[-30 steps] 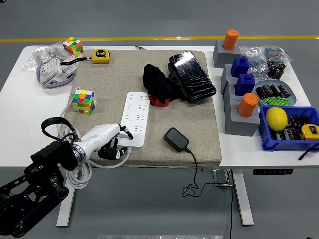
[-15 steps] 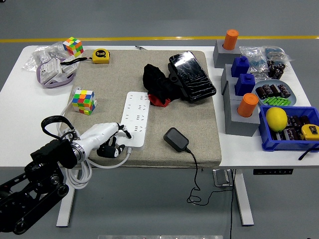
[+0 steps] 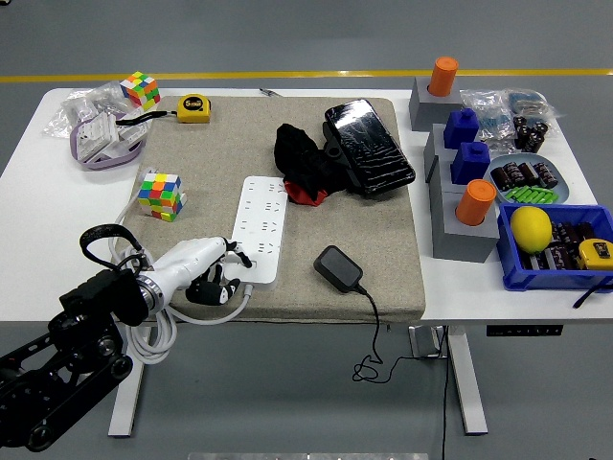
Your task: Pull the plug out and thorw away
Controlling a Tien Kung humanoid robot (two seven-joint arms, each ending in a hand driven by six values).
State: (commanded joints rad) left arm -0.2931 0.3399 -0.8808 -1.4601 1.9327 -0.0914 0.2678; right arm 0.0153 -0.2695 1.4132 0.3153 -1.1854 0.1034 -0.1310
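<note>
- The white rectangular table (image 3: 19, 163) fills most of the view, its near edge running along the lower part of the picture.
- A large grey-beige felt mat (image 3: 383, 240) covers the table's middle.
- The robot's black left arm (image 3: 57, 355) comes in from the lower left corner; the right arm is out of view.
- A white flat power strip (image 3: 261, 225) lies lengthwise on the mat, left of centre, its thick white cable (image 3: 153, 340) looping off the near edge by the arm.
- A black glossy pouch (image 3: 369, 146) lies tilted at the mat's far right, against a crumpled black cloth with a red patch (image 3: 305, 165).
- A blue plastic bin (image 3: 565, 273) at the right edge holds a yellow lemon (image 3: 531, 228) and small dark parts.
- Grey blocks topped with orange cylinders (image 3: 476, 201) and blue blocks (image 3: 470, 161) stand just left of the bin.
- The left hand (image 3: 196, 268), white-shelled with black fingers, rests at the strip's near left corner; the fingers are curled loosely downward, fingertips (image 3: 247, 259) touching the strip's near end, and I cannot tell whether they pinch anything.
- The black square plug adapter (image 3: 339, 267) lies free on the mat, right of the strip's near end and apart from it, its thin black cord (image 3: 375, 326) trailing over the near edge.
- A colourful puzzle cube (image 3: 160, 195) sits left of the strip; another (image 3: 140, 89) stands at the far left.
- A yellow tape measure (image 3: 194, 106) lies on the mat's far left corner.
</note>
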